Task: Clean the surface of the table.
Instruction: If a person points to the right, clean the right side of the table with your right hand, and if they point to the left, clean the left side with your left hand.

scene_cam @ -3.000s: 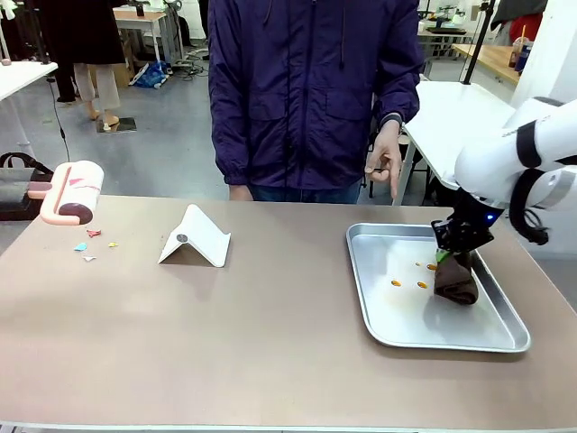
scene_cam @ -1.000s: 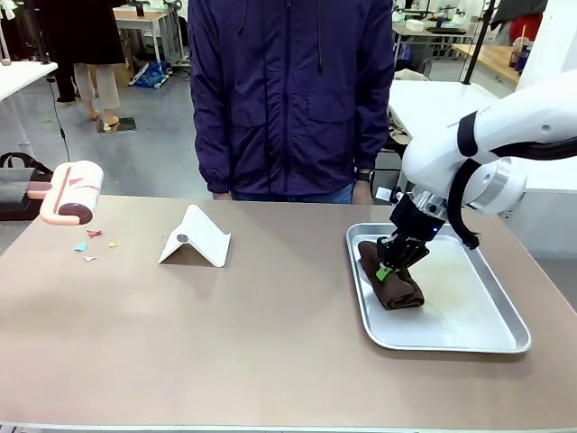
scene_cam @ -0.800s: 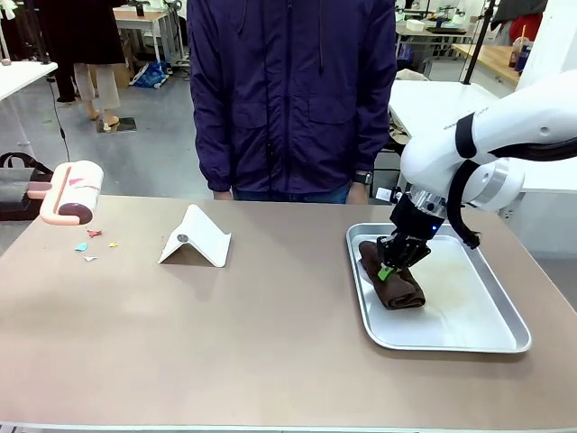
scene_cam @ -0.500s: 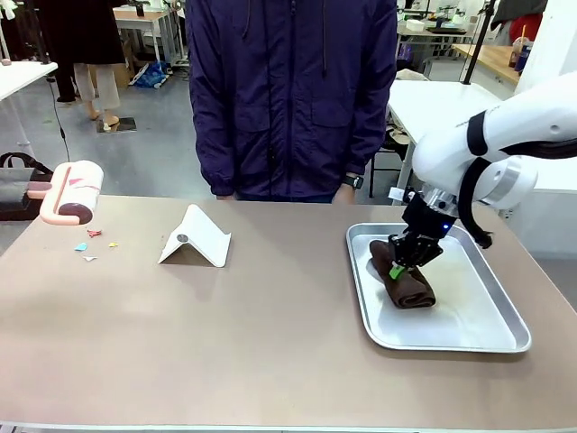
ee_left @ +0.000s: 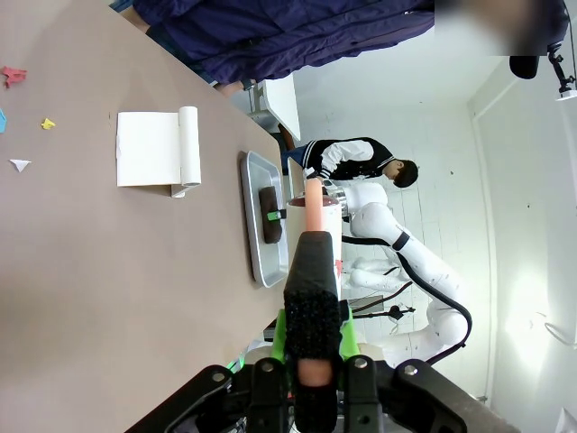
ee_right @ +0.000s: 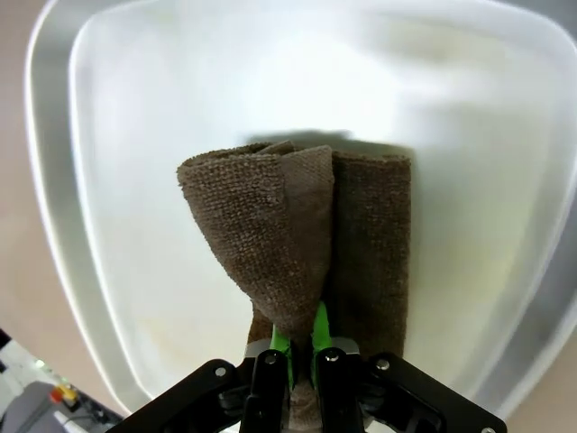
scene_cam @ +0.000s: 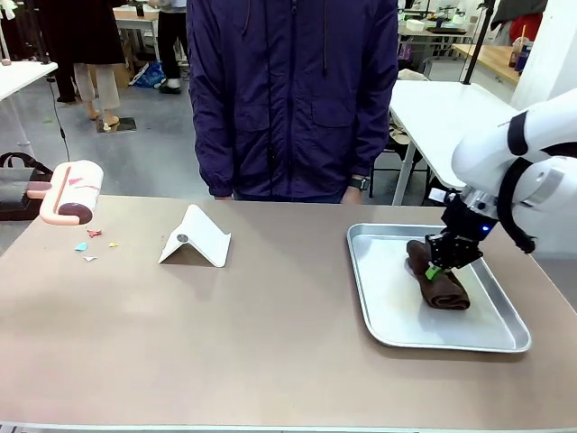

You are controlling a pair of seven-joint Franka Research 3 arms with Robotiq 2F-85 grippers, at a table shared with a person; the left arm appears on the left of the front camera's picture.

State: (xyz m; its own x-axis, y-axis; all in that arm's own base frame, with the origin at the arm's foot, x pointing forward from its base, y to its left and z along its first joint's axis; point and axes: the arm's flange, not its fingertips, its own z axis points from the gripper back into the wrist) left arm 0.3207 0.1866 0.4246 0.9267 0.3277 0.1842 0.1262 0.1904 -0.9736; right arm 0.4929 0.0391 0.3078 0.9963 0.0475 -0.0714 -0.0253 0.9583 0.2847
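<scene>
At 3 o'clock your right gripper (scene_cam: pixel 436 268) pinches the floppy cloth (scene_cam: pixel 447 293) by its top fold, your left gripper (ee_left: pixel 311 338) squeezes the roller (scene_cam: pixel 70 192), and the hard table (scene_cam: pixel 252 334) can take firm rubbing.

Cloth (ee_right: pixel 297 244): brown, folded, at frame centre; its lower end is pinched between the closed green pads of the gripper (ee_right: pixel 302 347) at bottom centre. Tray (ee_right: pixel 54 225): metal, lain on by the cloth. Table (ee_right: pixel 13 271): glimpsed at left edge.
</scene>
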